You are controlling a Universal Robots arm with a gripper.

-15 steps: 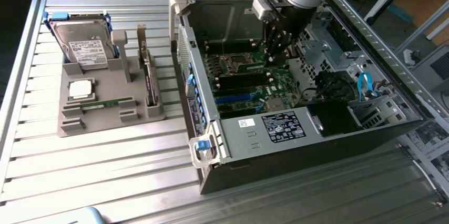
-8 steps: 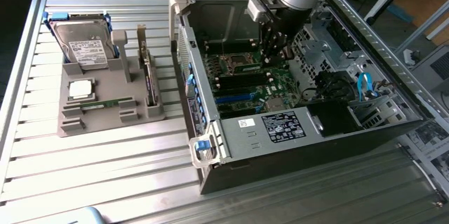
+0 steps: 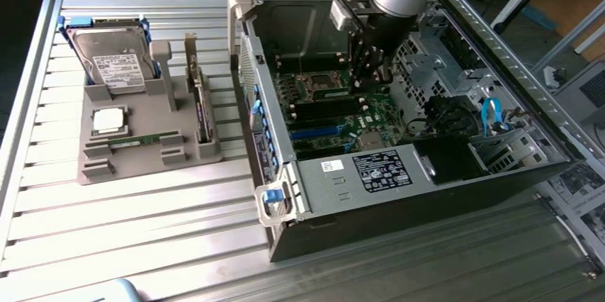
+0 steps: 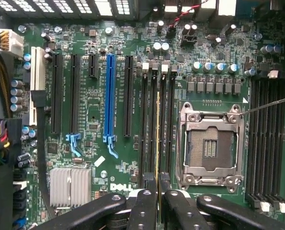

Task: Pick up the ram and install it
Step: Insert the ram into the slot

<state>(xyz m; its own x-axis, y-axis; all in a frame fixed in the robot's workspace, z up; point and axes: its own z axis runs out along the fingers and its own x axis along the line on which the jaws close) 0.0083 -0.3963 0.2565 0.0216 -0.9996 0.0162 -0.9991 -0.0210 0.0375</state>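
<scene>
In the wrist view I look straight down the ram, seen edge-on as a thin yellowish strip between my two black fingers. My gripper is shut on it. The strip lines up with the bank of black memory slots beside the empty CPU socket; whether it touches a slot I cannot tell. In the exterior view my gripper reaches down inside the open computer case, over the motherboard close to the socket.
A grey tray at the exterior view's left holds a hard drive, a silver CPU, a green stick and an upright expansion card. More black memory slots, a blue card slot and a heatsink surround the work spot.
</scene>
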